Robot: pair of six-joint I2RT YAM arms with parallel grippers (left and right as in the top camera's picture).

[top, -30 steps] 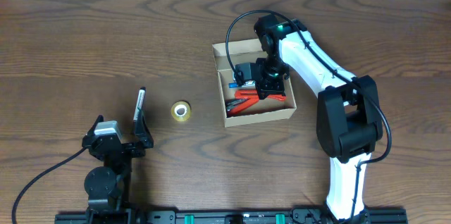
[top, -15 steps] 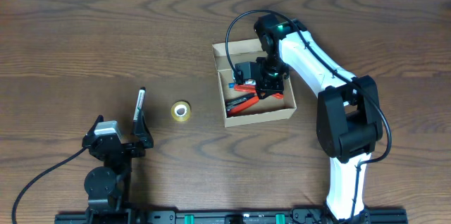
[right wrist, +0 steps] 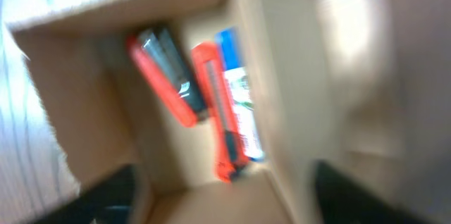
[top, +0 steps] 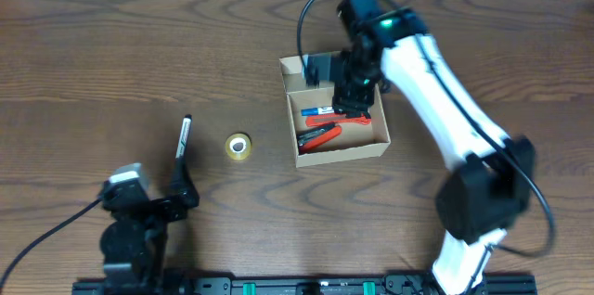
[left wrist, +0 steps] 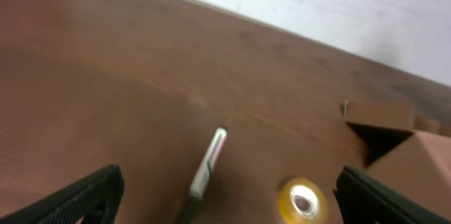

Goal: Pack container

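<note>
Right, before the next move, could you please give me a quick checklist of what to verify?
1. right gripper open and empty above the container: ok.
2. left gripper open, nothing held: ok.
3. container open on top: ok.
4. pen packed: not ok, it lies on the table ahead of the left gripper.
5. tape roll packed: not ok, it sits on the table beside the pen.
6. room left in the container: ok.
</note>
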